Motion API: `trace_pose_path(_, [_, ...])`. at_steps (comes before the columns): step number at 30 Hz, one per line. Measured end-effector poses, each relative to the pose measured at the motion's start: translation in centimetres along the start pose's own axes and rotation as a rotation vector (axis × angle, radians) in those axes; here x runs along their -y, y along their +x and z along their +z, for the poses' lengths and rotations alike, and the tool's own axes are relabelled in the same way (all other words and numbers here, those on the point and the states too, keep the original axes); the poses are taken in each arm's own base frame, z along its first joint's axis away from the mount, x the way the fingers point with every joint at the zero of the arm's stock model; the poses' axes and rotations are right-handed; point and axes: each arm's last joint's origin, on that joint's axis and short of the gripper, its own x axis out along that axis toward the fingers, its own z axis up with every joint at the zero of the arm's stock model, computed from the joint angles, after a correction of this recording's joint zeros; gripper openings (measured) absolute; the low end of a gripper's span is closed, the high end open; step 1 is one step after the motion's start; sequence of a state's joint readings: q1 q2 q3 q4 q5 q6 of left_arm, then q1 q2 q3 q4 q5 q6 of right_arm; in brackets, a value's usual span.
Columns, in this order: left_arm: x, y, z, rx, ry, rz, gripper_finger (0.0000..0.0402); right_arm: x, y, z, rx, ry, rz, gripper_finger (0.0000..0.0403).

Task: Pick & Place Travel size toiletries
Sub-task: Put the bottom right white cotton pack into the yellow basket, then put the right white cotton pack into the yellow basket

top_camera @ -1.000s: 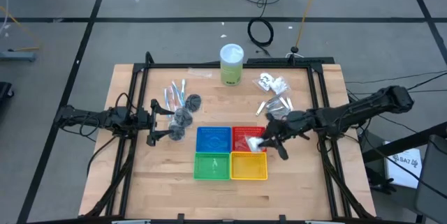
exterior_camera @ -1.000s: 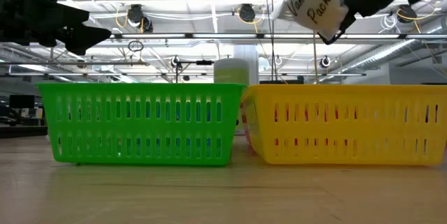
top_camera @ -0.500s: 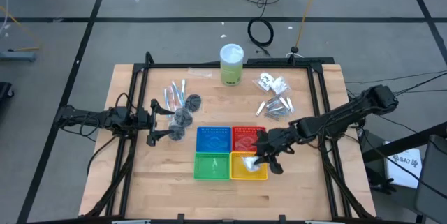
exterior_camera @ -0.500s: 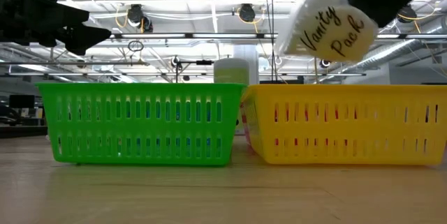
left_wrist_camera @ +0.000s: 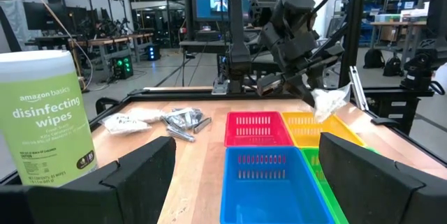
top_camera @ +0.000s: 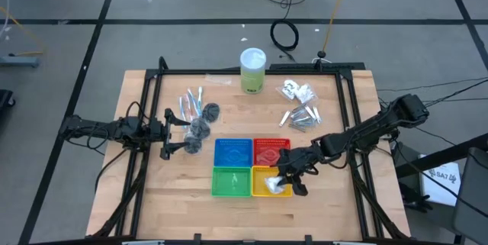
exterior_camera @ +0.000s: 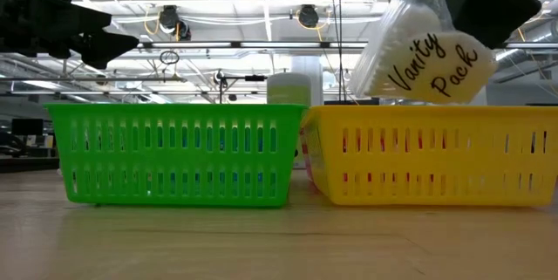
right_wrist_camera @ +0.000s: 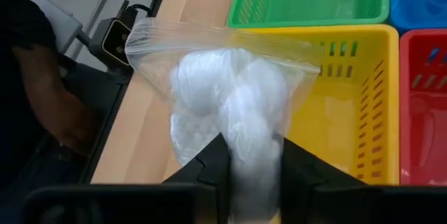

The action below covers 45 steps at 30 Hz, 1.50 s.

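A: Start with the big things. Where is everything relative to the yellow basket [top_camera: 268, 183]?

B: It sits on the wooden table [top_camera: 328, 199] in a square of four: the green basket [top_camera: 231, 182] touches its side, the red basket [top_camera: 268, 152] is directly behind it, the blue basket [top_camera: 233, 153] is diagonal to it. The green wipes cylinder [top_camera: 252, 71] stands well beyond, near the table's far edge.

A: And the arms?

B: The right gripper [top_camera: 288, 181] hangs over the yellow basket, fingers pinched on a clear vanity pack [exterior_camera: 427, 53] of white puffs, held above the rim. The left gripper [top_camera: 169, 132] waits well away, past the green and blue baskets, jaws spread wide and holding nothing.

A: The other toiletries?

B: Dark puffs [top_camera: 200, 128] and wrapped sticks [top_camera: 190, 104] lie just beside the left gripper; sachets and foil tubes [top_camera: 299, 105] lie behind the red basket.
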State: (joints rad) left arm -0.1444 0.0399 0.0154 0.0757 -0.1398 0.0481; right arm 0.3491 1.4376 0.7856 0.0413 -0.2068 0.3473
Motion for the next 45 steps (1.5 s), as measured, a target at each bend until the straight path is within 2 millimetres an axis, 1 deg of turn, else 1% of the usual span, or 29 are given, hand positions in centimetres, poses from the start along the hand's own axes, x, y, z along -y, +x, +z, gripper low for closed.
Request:
trace_pose_path(5, [0.0, 0.0, 0.0, 0.0, 0.0, 0.0, 0.0347, 0.0, 0.0, 0.0, 0.001, -0.015, -0.003, 0.0085])
trace_pose_path(8, [0.0, 0.0, 0.0, 0.0, 0.0, 0.0, 0.0347, 0.1, 0.0, 0.0, 0.012, -0.027, -0.035, 0.0099])
trace_pose_path(14, [0.0, 0.0, 0.0, 0.0, 0.0, 0.0, 0.0347, 0.2, 0.0, 0.1, 0.023, -0.055, -0.07, 0.0139])
trace_pose_path(21, [0.0, 0.0, 0.0, 0.0, 0.0, 0.0, 0.0347, 0.2, 0.0, 0.1, 0.023, -0.072, -0.072, 0.0186])
trace_pose_path(33, [0.0, 0.0, 0.0, -0.001, 0.0, 0.0, 0.0347, 0.1, -0.3, 0.2, 0.03, -0.105, -0.07, 0.0214])
trace_pose_path(37, [0.0, 0.0, 0.0, 0.0, 0.0, 0.0, 0.0347, 0.0, -1.4, 0.7, 0.063, -0.134, -0.07, 0.0214])
trace_pose_path(45, [0.0, 0.0, 0.0, 0.0, 0.0, 0.0, 0.0347, 0.4, -5.5, 2.5, 0.214, -0.181, -0.098, 0.0213])
